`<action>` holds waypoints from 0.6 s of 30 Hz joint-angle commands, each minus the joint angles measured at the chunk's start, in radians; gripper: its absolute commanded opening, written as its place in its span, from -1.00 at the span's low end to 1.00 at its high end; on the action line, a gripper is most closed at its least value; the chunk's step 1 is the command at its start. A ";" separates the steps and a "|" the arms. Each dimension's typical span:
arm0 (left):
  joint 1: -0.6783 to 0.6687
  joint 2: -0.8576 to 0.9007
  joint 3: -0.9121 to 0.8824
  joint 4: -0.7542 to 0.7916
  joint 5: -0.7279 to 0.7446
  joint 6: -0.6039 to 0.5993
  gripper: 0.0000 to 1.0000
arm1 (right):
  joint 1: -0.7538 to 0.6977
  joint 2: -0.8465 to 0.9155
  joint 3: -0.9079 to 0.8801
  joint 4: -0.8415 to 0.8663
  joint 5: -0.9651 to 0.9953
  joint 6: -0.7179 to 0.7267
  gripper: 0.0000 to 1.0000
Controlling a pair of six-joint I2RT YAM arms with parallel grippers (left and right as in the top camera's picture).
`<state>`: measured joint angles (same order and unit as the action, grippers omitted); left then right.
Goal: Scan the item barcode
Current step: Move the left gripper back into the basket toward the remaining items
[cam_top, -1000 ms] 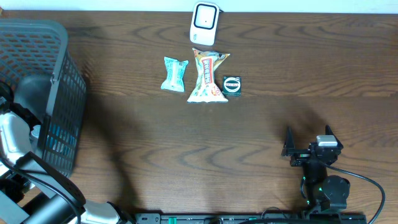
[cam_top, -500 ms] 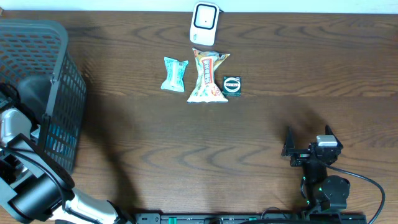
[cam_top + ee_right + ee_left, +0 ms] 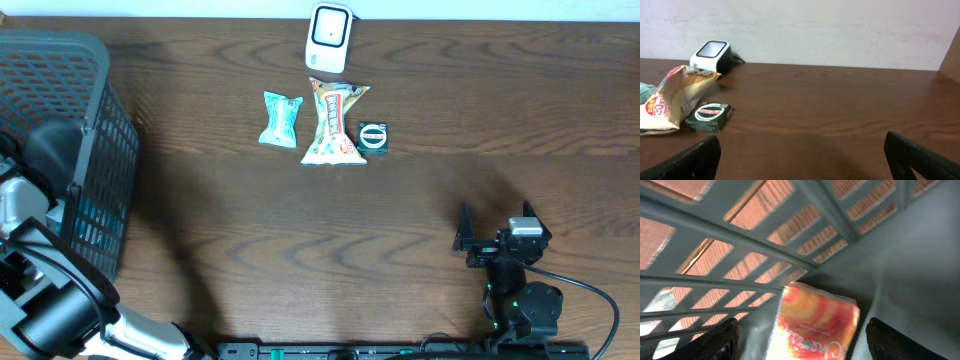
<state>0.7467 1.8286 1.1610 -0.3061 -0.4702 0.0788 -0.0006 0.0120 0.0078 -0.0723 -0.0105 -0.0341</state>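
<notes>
In the left wrist view, my left gripper (image 3: 802, 342) is open inside the grey basket (image 3: 765, 240). An orange-red packet (image 3: 815, 322) lies on the basket floor between its fingers, with a gap showing on each side. The white barcode scanner (image 3: 329, 37) stands at the table's far edge. My right gripper (image 3: 497, 225) rests open near the front right, with nothing between its fingers (image 3: 692, 160).
In front of the scanner lie a teal packet (image 3: 281, 119), a tall snack bag (image 3: 334, 122) and a small green box (image 3: 373, 136). The basket (image 3: 95, 150) fills the left side, and my left arm (image 3: 40, 200) reaches down into it.
My left arm has shifted slightly inside the basket. The right arm and the items on the table have not moved.
</notes>
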 commanded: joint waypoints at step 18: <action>0.066 0.036 -0.097 0.010 0.227 -0.027 0.38 | 0.010 -0.005 -0.002 -0.003 0.000 -0.005 0.98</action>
<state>0.8181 1.8175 1.1271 -0.2970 -0.2398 0.0742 -0.0006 0.0120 0.0078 -0.0723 -0.0105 -0.0341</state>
